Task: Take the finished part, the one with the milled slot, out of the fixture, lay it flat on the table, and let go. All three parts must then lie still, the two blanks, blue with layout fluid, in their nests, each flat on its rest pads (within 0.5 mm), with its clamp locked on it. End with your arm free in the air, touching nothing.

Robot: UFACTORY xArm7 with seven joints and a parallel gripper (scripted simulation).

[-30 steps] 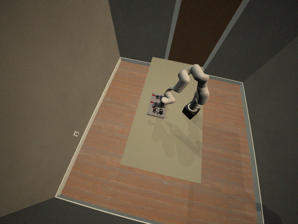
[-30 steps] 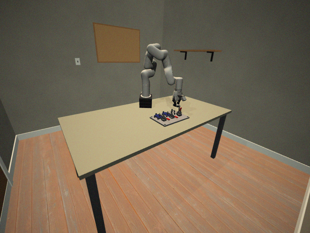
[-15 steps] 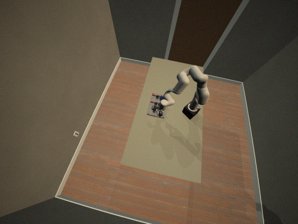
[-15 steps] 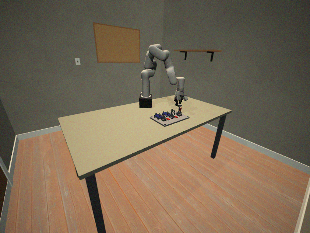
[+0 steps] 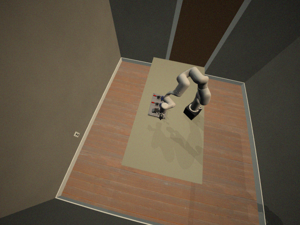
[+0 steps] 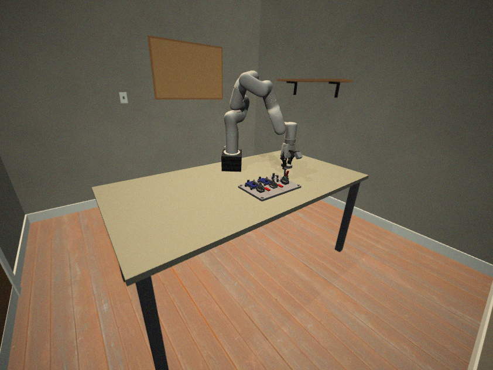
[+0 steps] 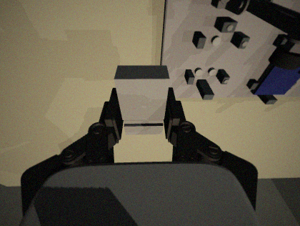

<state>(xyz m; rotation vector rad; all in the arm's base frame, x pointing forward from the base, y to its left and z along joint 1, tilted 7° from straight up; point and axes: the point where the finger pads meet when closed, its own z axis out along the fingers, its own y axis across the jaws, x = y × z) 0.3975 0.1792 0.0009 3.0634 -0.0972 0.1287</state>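
Gripper (image 5: 161,118) (image 6: 286,166) (image 7: 143,99), one: clamping the grey finished part (image 7: 143,98) between its fingers, holding it in the air beside the fixture plate (image 5: 153,114) (image 6: 266,195) (image 7: 175,53). Blue blanks, two (image 6: 251,184) (image 6: 263,181): sitting on the plate. Red clamp handles (image 6: 287,172), three: one standing upright near the unfilled nest (image 7: 211,57).

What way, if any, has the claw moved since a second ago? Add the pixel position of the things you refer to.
Yes: in the top view, the claw (image 5: 161,118) (image 6: 286,164) (image 7: 143,99) moved down, toward the fixture plate's (image 5: 150,112) (image 6: 266,195) (image 7: 178,53) lower edge.
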